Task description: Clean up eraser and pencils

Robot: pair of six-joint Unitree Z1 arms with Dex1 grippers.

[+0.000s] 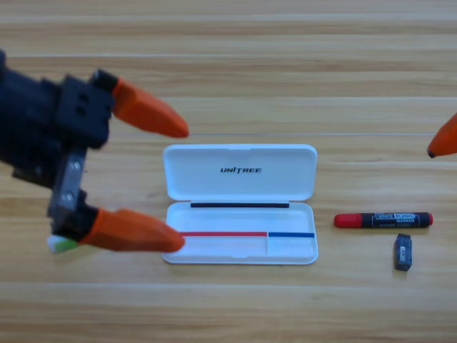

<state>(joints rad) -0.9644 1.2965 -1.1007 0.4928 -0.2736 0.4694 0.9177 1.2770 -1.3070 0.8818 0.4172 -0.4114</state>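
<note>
Left gripper, jaws apart, hovers over the highlighter near the table's left edge; light, stiff, slick, so grasp mid-barrel; right gripper waits, jaw state unclear.

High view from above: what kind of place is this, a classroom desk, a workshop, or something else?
Probably a robot test bench, not a classroom. On a bare wooden table lies an open white plastic case printed UNITREE, beside a red-capped black marker. The left gripper, with open orange jaws, reaches in beside the case.

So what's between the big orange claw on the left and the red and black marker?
The open white case lies between the left gripper and the marker, seen from the high view.
</note>
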